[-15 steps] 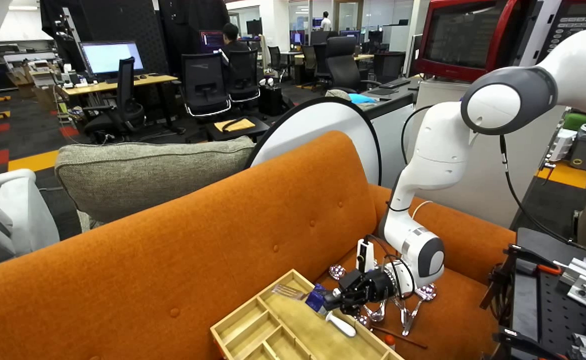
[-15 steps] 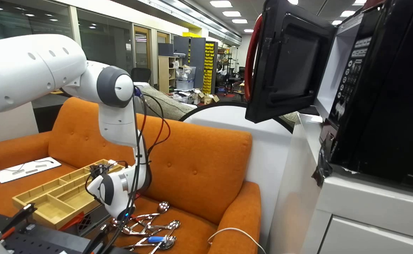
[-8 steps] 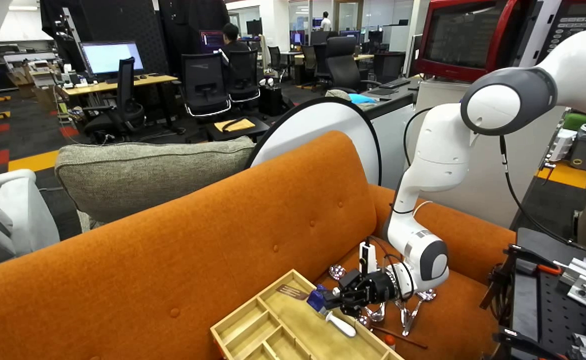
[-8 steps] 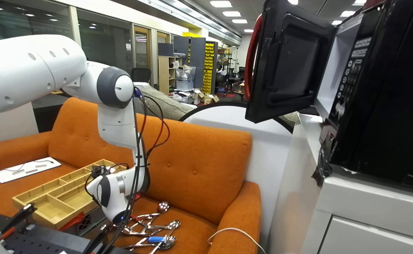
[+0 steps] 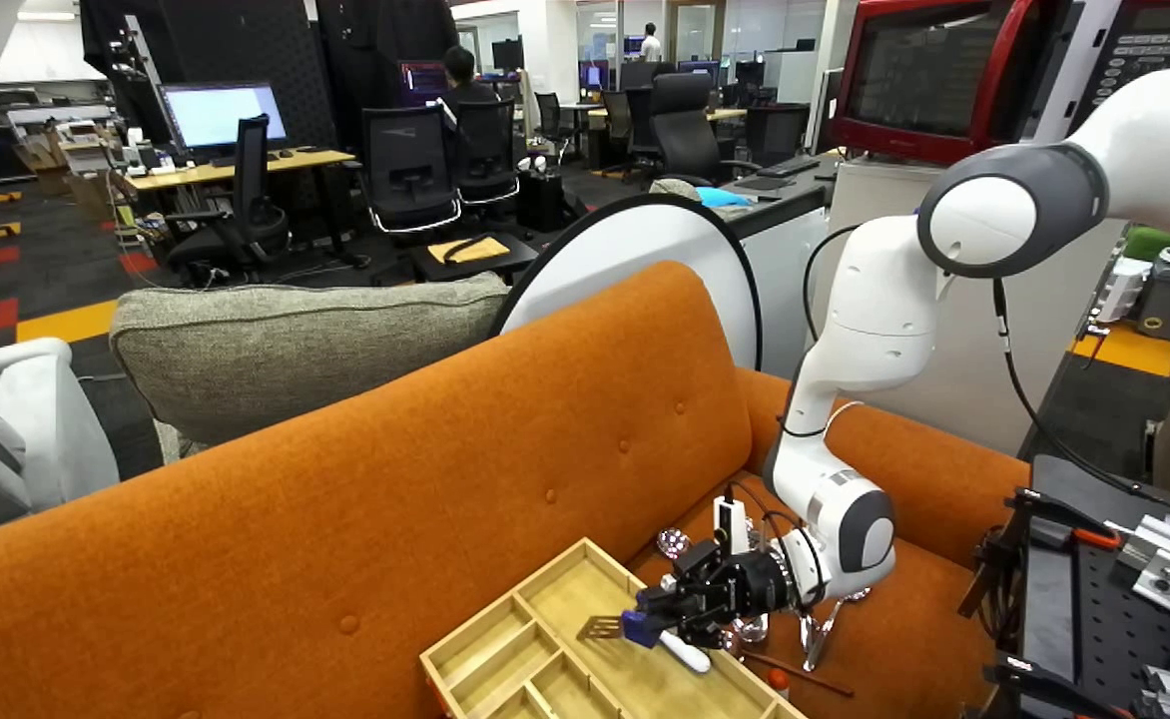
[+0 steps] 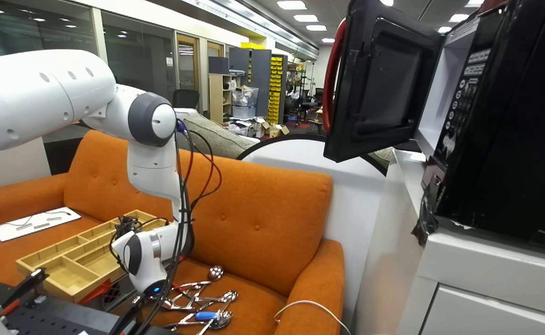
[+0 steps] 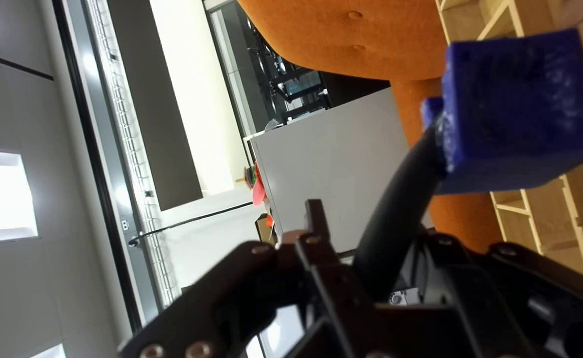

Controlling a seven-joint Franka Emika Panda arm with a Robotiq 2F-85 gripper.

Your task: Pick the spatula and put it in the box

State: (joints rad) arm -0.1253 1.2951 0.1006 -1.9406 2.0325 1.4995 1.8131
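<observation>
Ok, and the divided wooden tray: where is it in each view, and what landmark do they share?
In an exterior view: the wooden tray is at bottom centre, cut off by the lower edge.
In an exterior view: the wooden tray is at lower left.
Wrist view: the wooden tray is along the right side, partly hidden by a blue block.
Shared landmark: the orange sofa, in all three.

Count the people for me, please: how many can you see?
2, both in the background of an exterior view: a dark-haired person among the black office chairs, and a person in white farther back. Others may be hidden.
</observation>
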